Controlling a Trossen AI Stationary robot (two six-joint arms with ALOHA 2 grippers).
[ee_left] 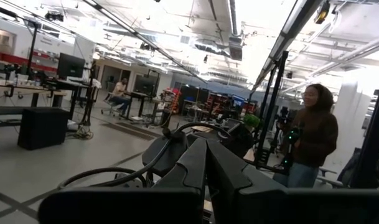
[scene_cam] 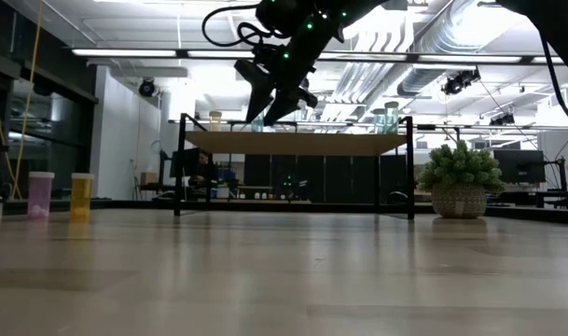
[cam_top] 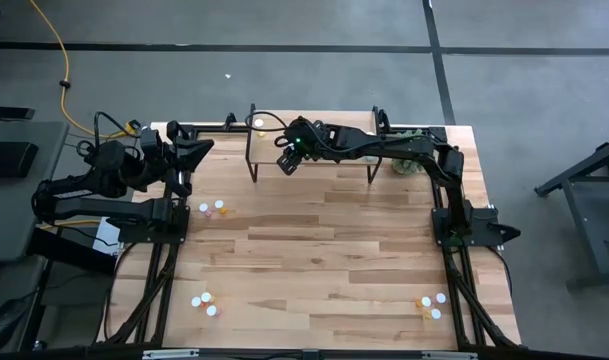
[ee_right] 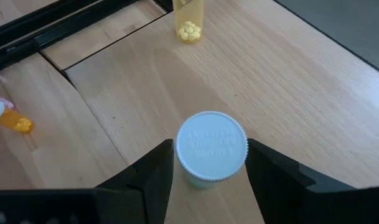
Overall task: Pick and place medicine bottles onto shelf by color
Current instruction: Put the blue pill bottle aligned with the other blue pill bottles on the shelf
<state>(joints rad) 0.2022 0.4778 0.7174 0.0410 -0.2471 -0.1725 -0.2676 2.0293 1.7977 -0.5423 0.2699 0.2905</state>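
The shelf (cam_top: 324, 115) (scene_cam: 297, 143) stands at the table's far side. My right gripper (cam_top: 287, 160) (ee_right: 209, 163) hangs over its left part, part open around a pale teal medicine bottle (ee_right: 211, 148) with a white cap. A yellow bottle (ee_right: 189, 22) (scene_cam: 214, 119) stands on the shelf's left end, and pale teal ones (scene_cam: 386, 119) stand on its right end. More bottles stand on the table in small groups (cam_top: 214, 208) (cam_top: 205, 302) (cam_top: 433, 304). My left gripper (ee_left: 205, 168) is shut on nothing, raised at the table's left edge (cam_top: 196, 150). My right gripper has the teal bottle between its two open fingers (ee_right: 157, 171), around its body just under the white cap (ee_right: 211, 148). The fingers slant down from the table's right. The bottle stays upright, cap up. Whether its base touches the shelf top, I cannot tell.
A fuzzy green plant in a pot (scene_cam: 461, 177) (cam_top: 404, 165) stands by the shelf's right legs. An orange bottle (ee_right: 12, 118) stands on the table beyond the shelf edge. In the low view, pink (scene_cam: 40, 194) and yellow (scene_cam: 80, 196) bottles stand at the left. A person (ee_left: 310, 134) stands beyond the table.
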